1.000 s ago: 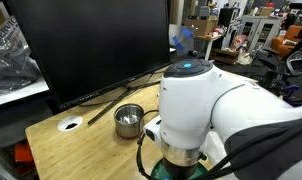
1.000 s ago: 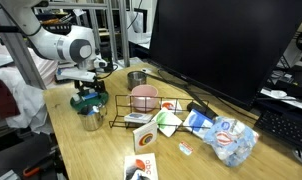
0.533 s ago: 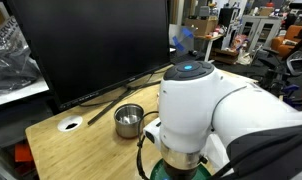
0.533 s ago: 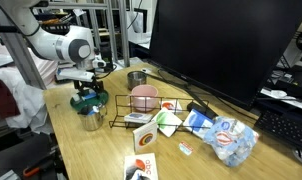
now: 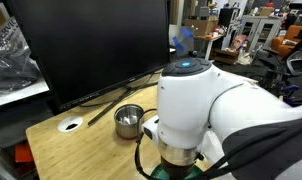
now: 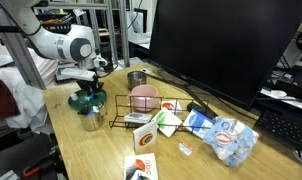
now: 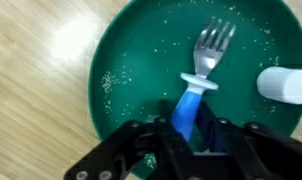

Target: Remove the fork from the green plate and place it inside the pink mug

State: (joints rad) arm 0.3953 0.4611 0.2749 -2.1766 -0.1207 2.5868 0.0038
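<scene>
The gripper (image 7: 195, 132) hangs low over the green plate (image 7: 141, 60), jaws closing on the fork (image 7: 203, 72) at its blue handle. The pink mug (image 6: 143, 96) stands nearby.

1. The fork (image 7: 199, 84) has pale grey tines, a white collar and a blue handle. It lies flat inside the green plate, slightly tilted, with its tines toward the top of the wrist view. Its handle end runs in between the fingers of the tool (image 7: 196, 137); a firm grip cannot be told.
2. The green plate (image 7: 141, 55) is round and dark green with a raised rim. Pale specks dot its floor.
3. The pink mug (image 6: 143, 96) is pale, squat and upright on the surface, near the plate but apart from it.
</scene>
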